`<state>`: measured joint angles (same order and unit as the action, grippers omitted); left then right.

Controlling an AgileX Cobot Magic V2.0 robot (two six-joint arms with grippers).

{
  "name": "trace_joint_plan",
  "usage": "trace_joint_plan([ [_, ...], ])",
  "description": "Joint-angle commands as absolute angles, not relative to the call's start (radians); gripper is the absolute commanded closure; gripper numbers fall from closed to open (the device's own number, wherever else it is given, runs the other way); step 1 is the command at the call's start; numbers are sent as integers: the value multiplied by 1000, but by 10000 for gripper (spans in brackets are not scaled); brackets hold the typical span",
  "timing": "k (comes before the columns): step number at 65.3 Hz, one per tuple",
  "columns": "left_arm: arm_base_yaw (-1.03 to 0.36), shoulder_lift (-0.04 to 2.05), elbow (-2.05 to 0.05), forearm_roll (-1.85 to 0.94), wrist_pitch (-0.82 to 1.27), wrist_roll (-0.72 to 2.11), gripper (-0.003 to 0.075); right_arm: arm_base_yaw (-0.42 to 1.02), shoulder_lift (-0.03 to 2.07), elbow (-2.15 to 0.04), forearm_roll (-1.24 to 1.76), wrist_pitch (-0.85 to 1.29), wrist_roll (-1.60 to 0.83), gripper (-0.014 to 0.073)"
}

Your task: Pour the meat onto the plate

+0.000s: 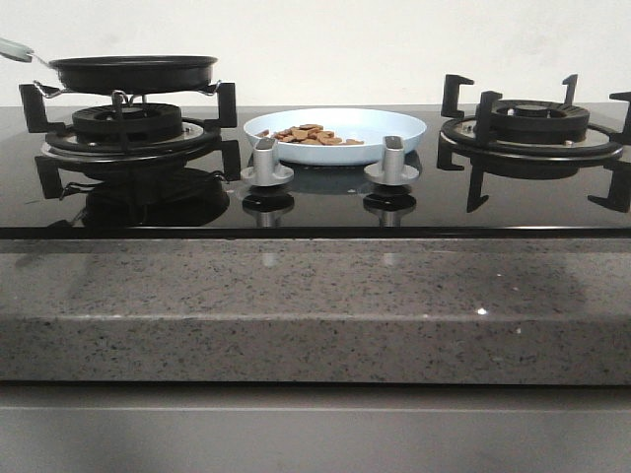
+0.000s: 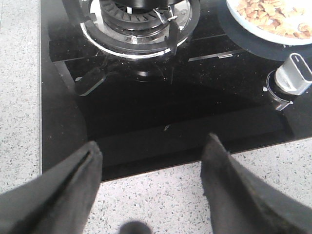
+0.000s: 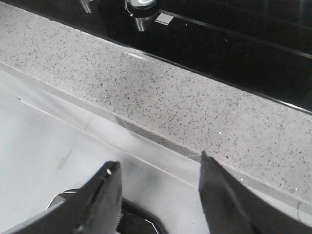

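Plate [image 1: 394, 129]: wide, shallow, round, pale blue, glossy, raised rim. Sits flat and upright on the black glass cooktop, centred between the two burners, just behind the two knobs. Meat [image 1: 314, 134]: a handful of small flat brown to orange-brown chunks, lying loose in a low scattered pile on the plate, on its left-centre part; the right part of the plate is bare. Left wrist view catches only the plate edge [image 2: 234, 14] with meat [image 2: 265, 12] spread across it.
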<state>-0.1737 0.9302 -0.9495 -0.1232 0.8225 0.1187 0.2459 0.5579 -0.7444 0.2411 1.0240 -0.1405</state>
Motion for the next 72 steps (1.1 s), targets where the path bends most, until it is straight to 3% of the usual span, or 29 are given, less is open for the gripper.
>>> trace_joint_plan([
  [1,-181,921,-975,-132,759,111,281,243,559,-771,261,973,-150,197],
  [10,-181,921,-975,-132,758,111,286,243,559,-771,261,973,-150,213],
  [15,-181,921,-975,-132,759,111,332,243,559,-771,261,973,-150,263],
  [36,-181,921,-975,-132,758,111,734,243,559,-771,261,973,-150,599],
  [41,-181,921,-975,-132,755,111,741,243,559,-771,261,973,-150,668],
  [72,-181,921,-975,-132,739,111,741,243,559,-771,276,984,-150,662],
])
